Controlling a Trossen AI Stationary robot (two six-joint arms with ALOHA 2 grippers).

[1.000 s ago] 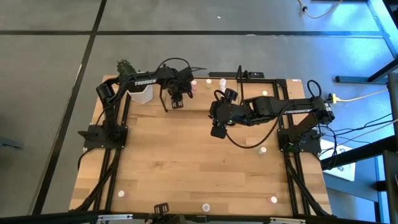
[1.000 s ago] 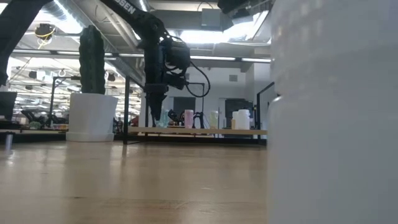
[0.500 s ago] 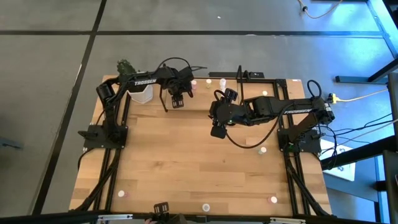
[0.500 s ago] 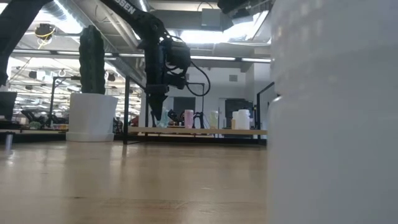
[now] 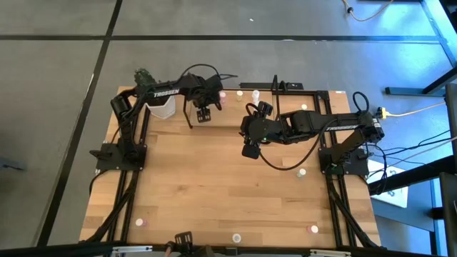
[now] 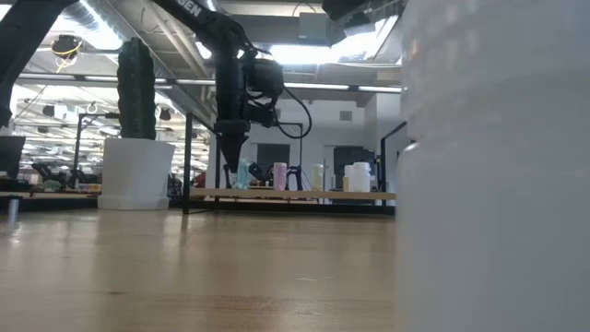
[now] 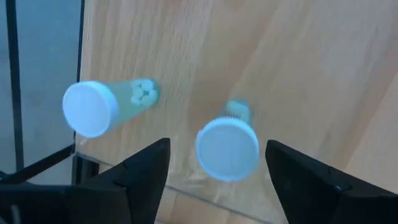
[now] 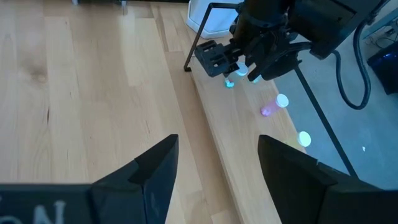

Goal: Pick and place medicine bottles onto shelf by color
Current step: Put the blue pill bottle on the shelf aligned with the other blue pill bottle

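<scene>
Hovering over the low black-wire shelf with a light wooden floor [image 8: 219,134], the left gripper [image 7: 214,165] has its fingers spread around, not touching, a small pale green medicine bottle with a white top [image 7: 227,147] that stands on the shelf floor. A second green bottle [image 7: 93,107] stands just beside it, on the side towards the shelf's black end loop.

The right gripper [image 8: 214,177] waits above the bare wooden table [image 5: 214,185], well apart from the shelf, fingers spread and empty.

The likely trouble: a spread finger could catch the bottle's top as the arm lifts away and tip it into its neighbour, since the two stand close together.

Counting on the shelf from the right wrist view: two green bottles under the left gripper, one pink bottle [image 8: 269,110] and one pale-topped bottle [image 8: 304,139] farther from the loop. In the high view, about four more bottles lie scattered on the table, well apart from the shelf.
</scene>
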